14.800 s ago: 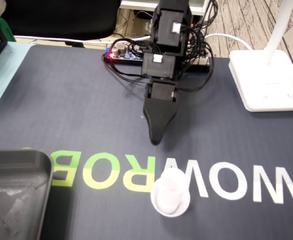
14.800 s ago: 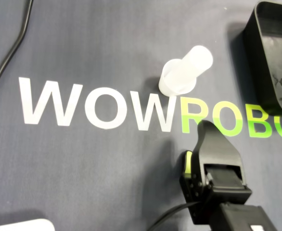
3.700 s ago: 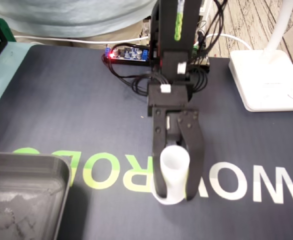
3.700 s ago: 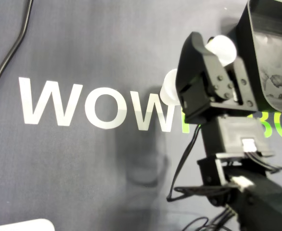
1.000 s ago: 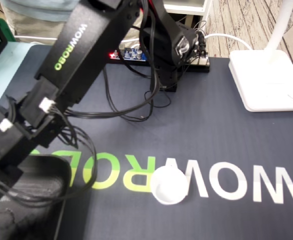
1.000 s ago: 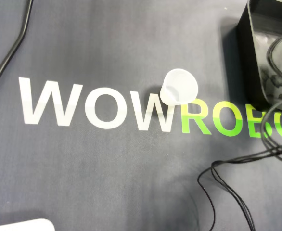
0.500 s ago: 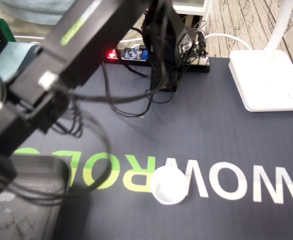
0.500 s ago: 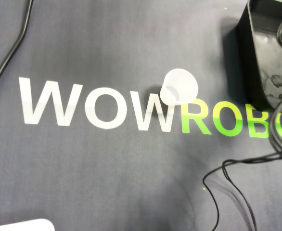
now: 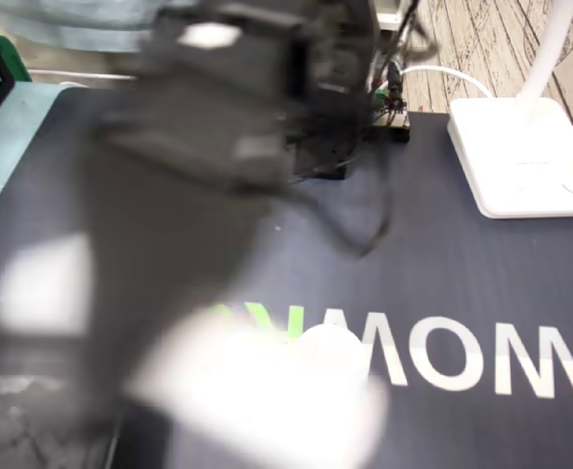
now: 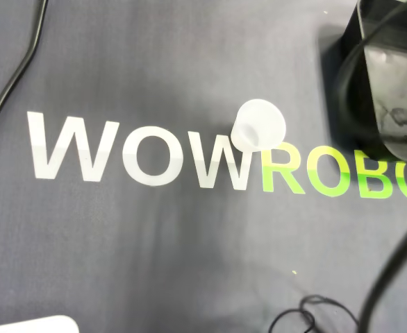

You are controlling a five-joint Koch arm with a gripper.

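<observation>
A small translucent white cup (image 10: 258,125) stands upright on the dark mat, on the join between the white "WOW" and green "ROBO" letters. In the fixed view the cup (image 9: 333,344) is half lost behind motion blur. The black arm (image 9: 198,147) is a smear across the left and middle of that view. Its gripper cannot be made out inside the smear. The overhead view shows no gripper, only blurred cables (image 10: 391,277) at the lower right. A black tray (image 10: 398,76) sits at the overhead view's top right corner.
A white lamp base (image 9: 521,156) stands at the right of the mat, and its corner (image 10: 23,325) shows at the overhead view's bottom left. The arm's base and controller board (image 9: 384,107) sit at the back edge. A black cable (image 10: 9,76) lies on the mat's right.
The arm, which reached down over the tray at the fixed view's left, is now swinging fast and blurs across the frame. Its cables shifted in the overhead view. The cup stayed put.
</observation>
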